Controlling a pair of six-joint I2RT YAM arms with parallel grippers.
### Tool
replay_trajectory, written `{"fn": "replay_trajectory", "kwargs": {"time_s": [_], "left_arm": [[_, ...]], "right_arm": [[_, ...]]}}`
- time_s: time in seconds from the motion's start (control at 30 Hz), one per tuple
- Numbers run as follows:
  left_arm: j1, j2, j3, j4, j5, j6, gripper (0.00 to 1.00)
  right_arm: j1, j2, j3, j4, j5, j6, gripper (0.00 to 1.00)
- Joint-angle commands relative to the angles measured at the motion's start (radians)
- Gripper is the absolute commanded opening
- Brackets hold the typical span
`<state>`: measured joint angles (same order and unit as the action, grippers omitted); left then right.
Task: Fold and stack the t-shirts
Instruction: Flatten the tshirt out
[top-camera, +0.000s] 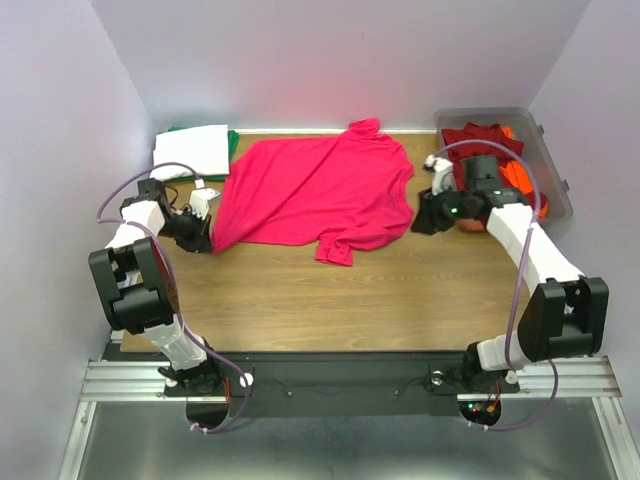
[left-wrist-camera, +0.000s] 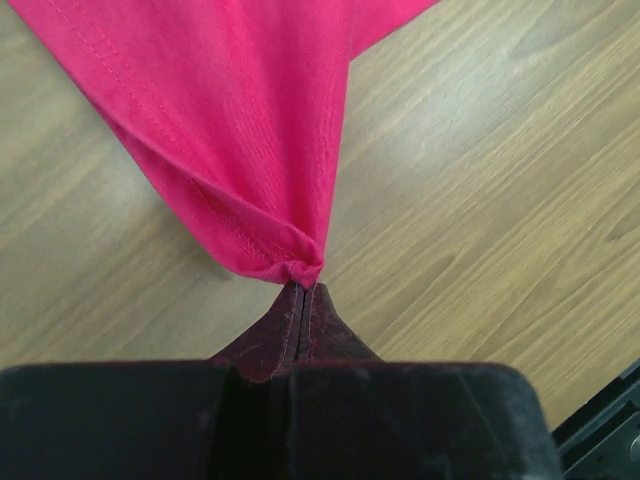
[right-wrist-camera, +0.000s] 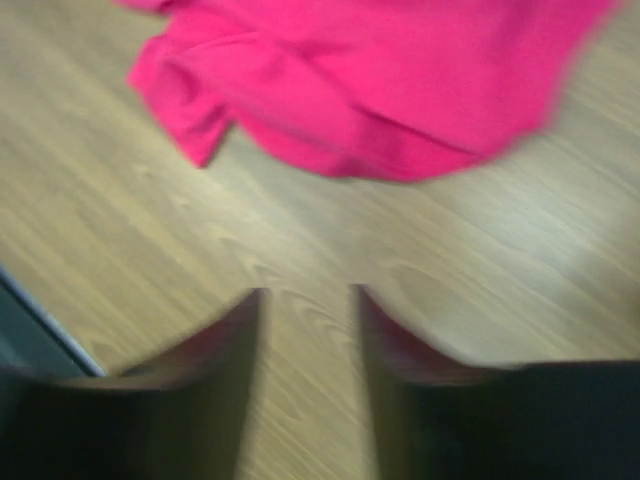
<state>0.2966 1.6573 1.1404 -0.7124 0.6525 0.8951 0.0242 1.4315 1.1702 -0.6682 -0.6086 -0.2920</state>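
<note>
A bright pink-red t-shirt (top-camera: 315, 190) lies spread on the wooden table, one sleeve bunched at its near edge. My left gripper (top-camera: 205, 235) is shut on the shirt's lower left corner; the left wrist view shows the jaws (left-wrist-camera: 303, 288) pinching a fold of pink cloth (left-wrist-camera: 240, 150). My right gripper (top-camera: 422, 218) is open and empty just right of the shirt; in the blurred right wrist view its gripper (right-wrist-camera: 308, 300) hovers over bare wood, short of the shirt (right-wrist-camera: 380, 80). Folded white (top-camera: 192, 150) and green (top-camera: 233, 140) t-shirts lie at the back left. Dark red (top-camera: 478, 137) and orange (top-camera: 520, 178) t-shirts lie in the bin.
A clear grey plastic bin (top-camera: 555, 175) stands at the back right, behind my right arm. Purple walls close in the table on the left, back and right. The table's near edge meets a black rail (top-camera: 340, 365) carrying the arm bases.
</note>
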Motion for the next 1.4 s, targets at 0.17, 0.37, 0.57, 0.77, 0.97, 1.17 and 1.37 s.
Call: {"fn": "replay_trajectory", "kwargs": {"time_s": [0.17,0.37,0.57,0.77,0.97,1.17,1.37], "left_arm": [[0.004,0.001,0.059,0.001,-0.030,-0.050,0.00],[0.003,0.012,0.096,-0.004,-0.039,-0.084,0.00],[0.003,0.010,0.091,-0.009,-0.070,-0.065,0.00],[0.001,-0.054,0.020,-0.071,-0.128,0.036,0.00],[0.003,-0.174,-0.085,-0.186,-0.212,0.186,0.00],[0.003,-0.182,-0.117,-0.148,-0.208,0.148,0.00],[0.003,-0.062,-0.013,-0.131,-0.145,0.073,0.00]], "right_arm": [[0.248,0.173,0.054,0.076,0.177,-0.099,0.62],[0.316,0.345,0.124,0.153,0.271,-0.136,0.59],[0.327,0.406,0.088,0.156,0.306,-0.180,0.31],[0.326,0.296,-0.054,0.118,0.362,-0.228,0.01],[0.326,0.110,-0.173,-0.005,0.380,-0.285,0.01],[0.333,0.111,-0.028,-0.025,0.239,-0.188,0.37],[0.472,0.243,0.103,0.004,0.219,-0.105,0.52]]}}
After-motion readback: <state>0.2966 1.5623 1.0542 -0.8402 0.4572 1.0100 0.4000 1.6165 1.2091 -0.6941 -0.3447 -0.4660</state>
